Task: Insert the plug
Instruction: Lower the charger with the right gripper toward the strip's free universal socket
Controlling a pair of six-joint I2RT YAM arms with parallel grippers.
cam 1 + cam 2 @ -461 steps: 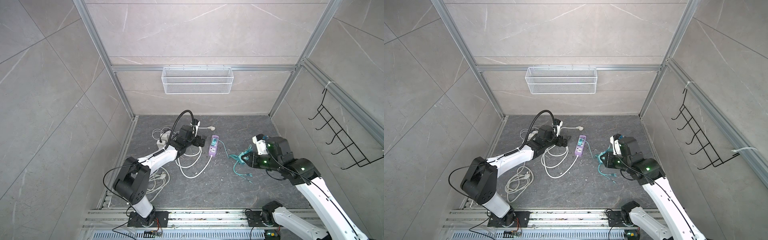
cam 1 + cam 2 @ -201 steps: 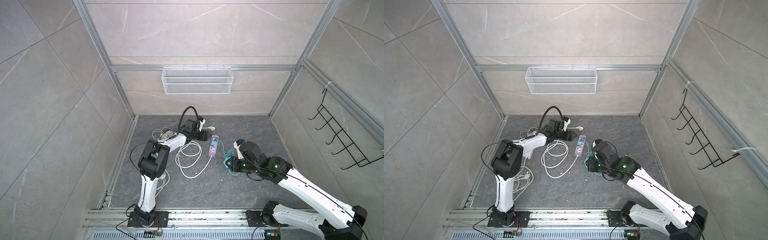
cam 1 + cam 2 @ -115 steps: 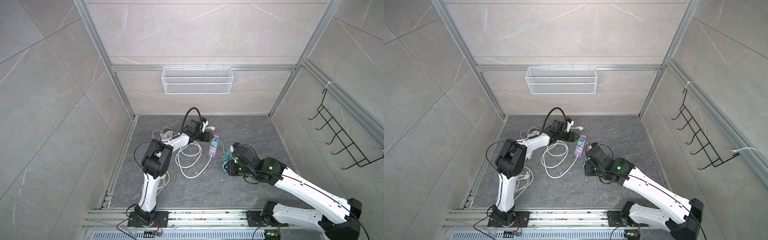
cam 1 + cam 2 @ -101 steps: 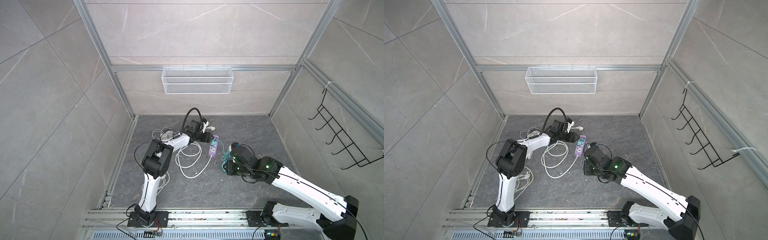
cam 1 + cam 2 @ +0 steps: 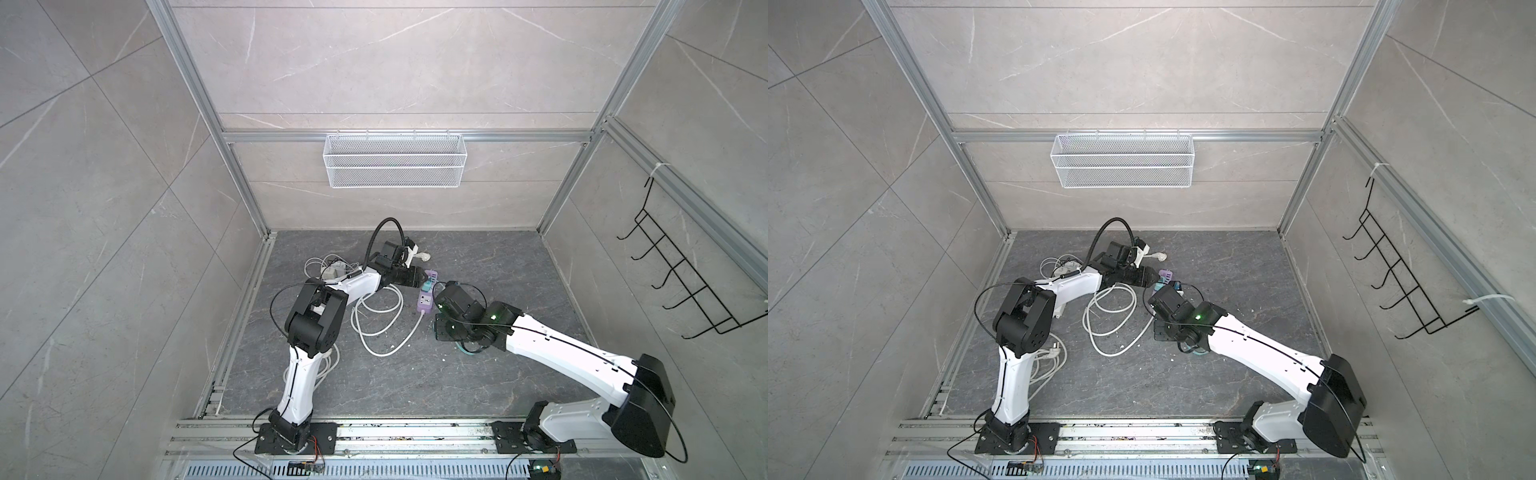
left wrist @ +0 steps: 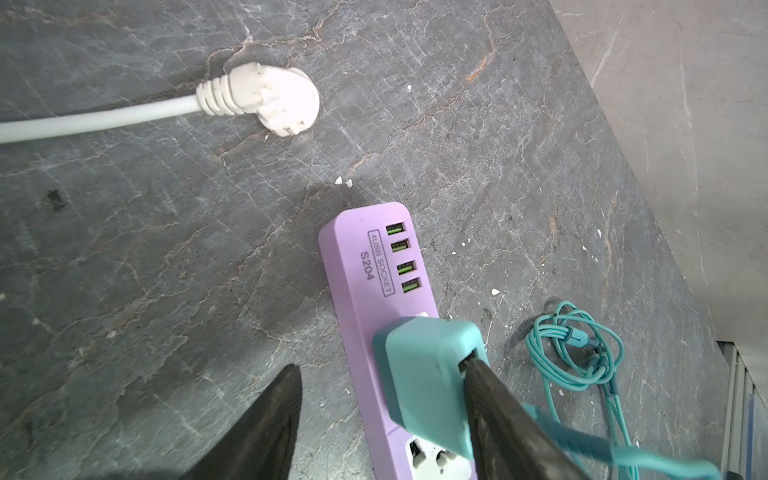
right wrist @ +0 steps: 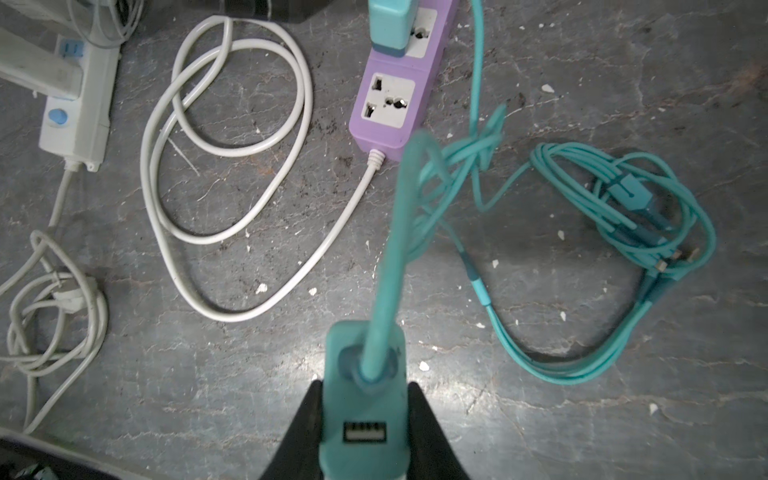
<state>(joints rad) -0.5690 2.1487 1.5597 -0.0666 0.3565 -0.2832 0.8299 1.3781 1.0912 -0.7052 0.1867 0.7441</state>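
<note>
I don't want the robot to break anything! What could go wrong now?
1. Only one finger of the left gripper touches the plug in the strip. Closing might tip the plug or slide the strip.
2. The right gripper holds a charger whose cable is knotted beside the strip. Pulling might snag it.

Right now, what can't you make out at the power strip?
Teal adapter prongs: under its body, left wrist view; cut by the edge, right wrist view.
Teal charger plug side: hidden by the right tool, blurred.
Purple power strip sockets: too small in both top views.
</note>
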